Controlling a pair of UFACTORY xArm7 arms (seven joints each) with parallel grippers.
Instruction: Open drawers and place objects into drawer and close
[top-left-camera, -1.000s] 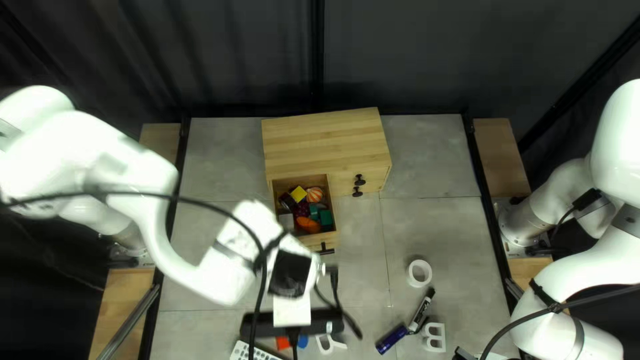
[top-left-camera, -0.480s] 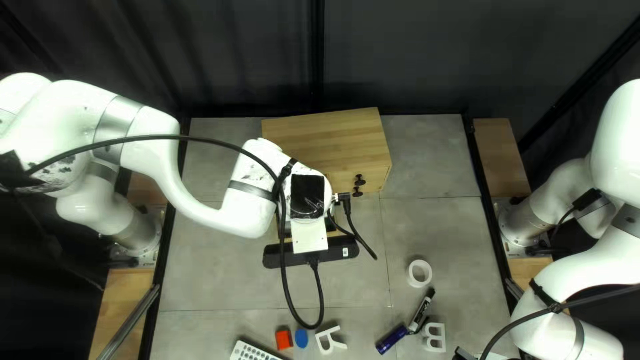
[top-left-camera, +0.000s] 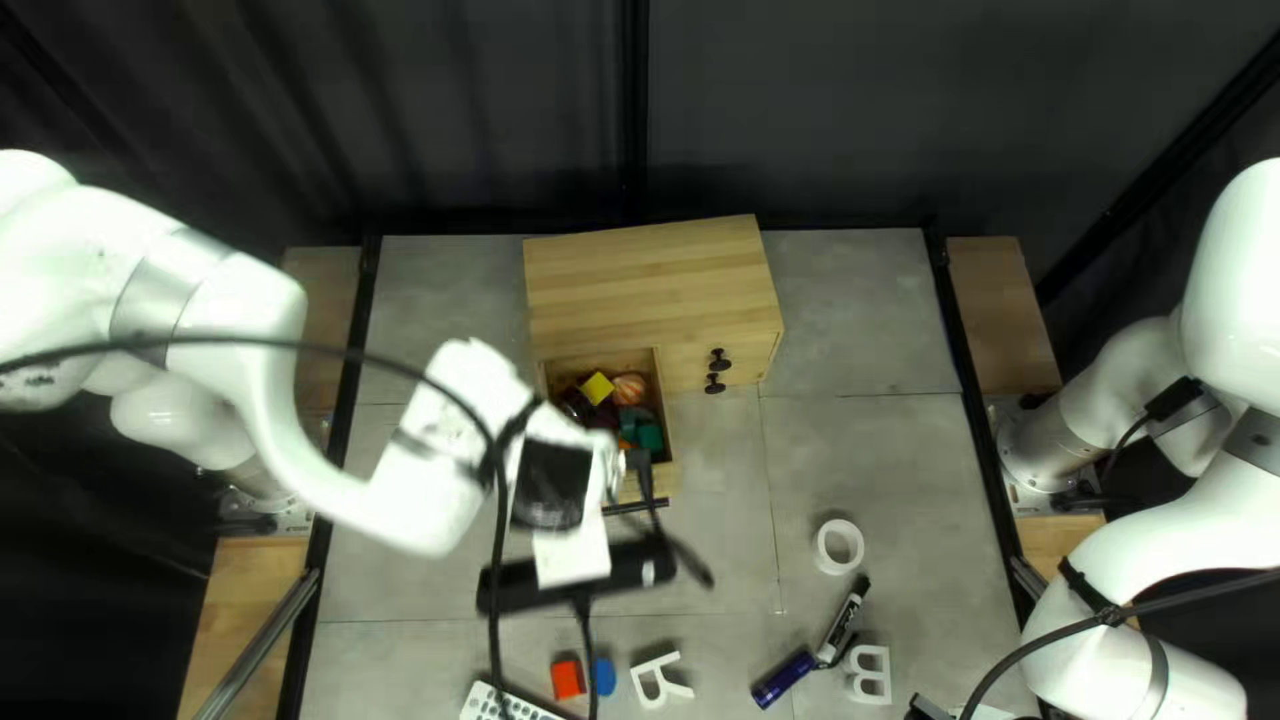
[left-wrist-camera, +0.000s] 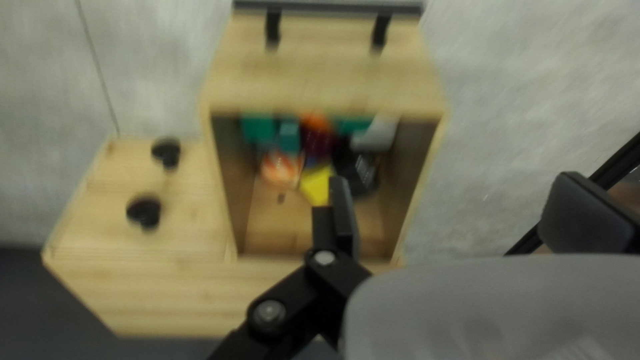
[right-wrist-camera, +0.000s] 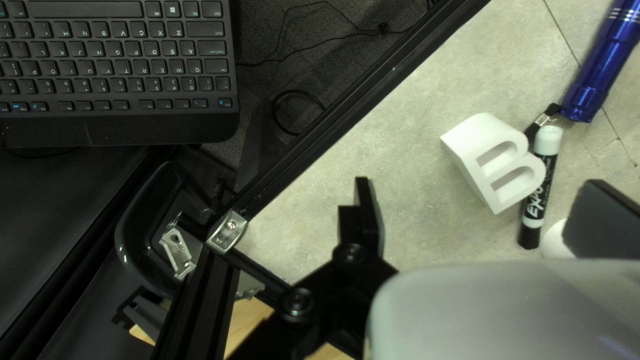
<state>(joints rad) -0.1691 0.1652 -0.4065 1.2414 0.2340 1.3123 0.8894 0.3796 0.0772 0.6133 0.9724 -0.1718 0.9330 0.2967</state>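
My left gripper hangs beside the pulled-out drawer of the wooden cabinet, its fingertips hidden there. In the left wrist view my left gripper is open and empty, one finger overlapping the drawer interior. That drawer holds green blocks, a striped ball, a yellow block and other blurred things. My right gripper shows partly at the near edge. In the right wrist view my right gripper stands open, near a white letter B and a marker.
A tape roll, blue flashlight, letter R, red block, blue piece and white remote-like thing lie on the table. A keyboard sits beyond the black rail. Two knobs stick out from the cabinet.
My left arm reached over the drawer half a second ago, and has since swung back toward the near edge and left, uncovering the drawer's contents. My right arm stayed still.
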